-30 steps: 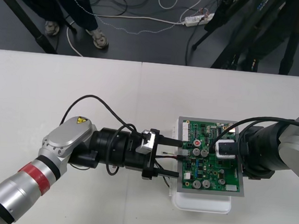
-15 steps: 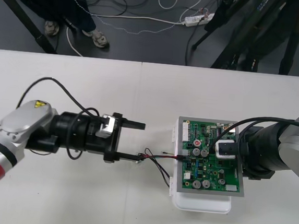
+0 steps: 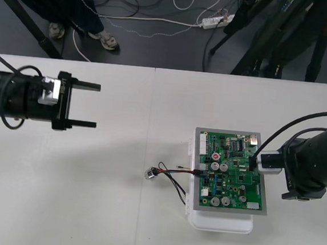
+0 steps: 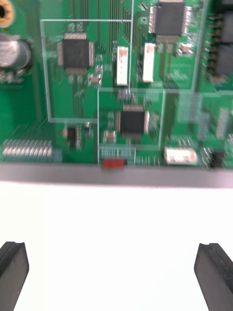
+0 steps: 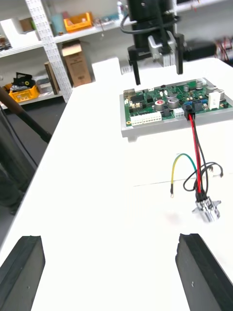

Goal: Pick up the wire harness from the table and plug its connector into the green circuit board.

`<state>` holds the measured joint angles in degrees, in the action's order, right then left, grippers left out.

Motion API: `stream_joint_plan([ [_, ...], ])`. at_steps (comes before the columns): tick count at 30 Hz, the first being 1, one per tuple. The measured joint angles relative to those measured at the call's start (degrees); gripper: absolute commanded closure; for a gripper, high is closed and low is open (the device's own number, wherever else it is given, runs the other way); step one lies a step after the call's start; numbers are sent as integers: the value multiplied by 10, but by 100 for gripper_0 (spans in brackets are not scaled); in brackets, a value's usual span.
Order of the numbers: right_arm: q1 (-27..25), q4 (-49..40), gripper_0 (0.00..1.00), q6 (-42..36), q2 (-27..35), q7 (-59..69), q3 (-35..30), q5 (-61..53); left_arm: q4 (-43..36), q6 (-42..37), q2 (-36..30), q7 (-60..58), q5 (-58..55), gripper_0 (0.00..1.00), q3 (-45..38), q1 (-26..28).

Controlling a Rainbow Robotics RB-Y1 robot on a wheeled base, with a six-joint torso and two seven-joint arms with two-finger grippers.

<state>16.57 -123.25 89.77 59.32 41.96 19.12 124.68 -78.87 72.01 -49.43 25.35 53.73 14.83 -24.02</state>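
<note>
1. Checking the seat comes first. The wire harness (image 3: 173,172) has its plug (image 5: 189,116) at a connector on the edge of the green circuit board (image 3: 230,174) that faces your left arm. In the left wrist view it looks pushed home, so I judge the insertion done.
2. Note where the rest lies. The red, black and green wires trail away from that board edge, and the socket (image 3: 150,173) rests on the bench (image 3: 88,196) near the board, not touching it.
3. Your left fingers (image 3: 83,85) are spread wide with nothing between them, well apart from the board, out beyond the socket.
4. Your right fingers (image 4: 209,272) are likewise spread and empty, at the board's opposite edge.
5. Raise the right arm straight up from the board before swinging it aside, so nothing nudges the board or its white base (image 3: 220,222).
6. Keep the left arm's path off the loose wires, because a snagged loop could drag the plug out.
</note>
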Motion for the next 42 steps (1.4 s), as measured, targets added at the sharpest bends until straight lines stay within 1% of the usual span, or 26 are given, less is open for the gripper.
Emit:
stream_joint_plan([
  [3, 0, 0, 0, 0, 13, -2, -28, -49, -48, -11, -38, -46, 0, 20, -11, 0],
  [8, 0, 0, 0, 0, 17, -3, -95, -127, -136, -47, -101, -200, -1, 20, -27, -1],
  [11, -1, 0, 0, 0, 17, -3, -144, -185, -175, -67, -135, -276, -8, 21, -28, -6],
  [15, -2, 0, 0, 0, 17, -3, -207, -254, -200, -85, -169, -299, -21, 21, -28, -23],
  [18, -2, 0, 0, -2, 17, -3, -238, -302, -204, -89, -181, -299, -23, 20, -28, -43],
  [20, -2, 0, 0, -6, 17, -3, -253, -334, -207, -91, -187, -299, -23, 20, -28, -58],
  [23, -2, 4, 0, -21, 17, -3, -275, -415, -218, -93, -202, -307, -23, 20, -28, -80],
  [26, -2, 32, 0, -38, 17, -3, -289, -494, -236, -97, -219, -334, -23, 20, -28, -94],
  [29, -2, 61, 0, -45, 17, -4, -292, -545, -253, -99, -228, -380, -25, 20, -28, -99],
  [33, -2, 71, 0, -46, 17, -23, -298, -585, -271, -102, -228, -425, -25, 21, -28, -101],
  [42, -2, 53, 0, -40, 5, -139, -329, -623, -289, -105, -228, -426, -25, 21, -28, -101],
])
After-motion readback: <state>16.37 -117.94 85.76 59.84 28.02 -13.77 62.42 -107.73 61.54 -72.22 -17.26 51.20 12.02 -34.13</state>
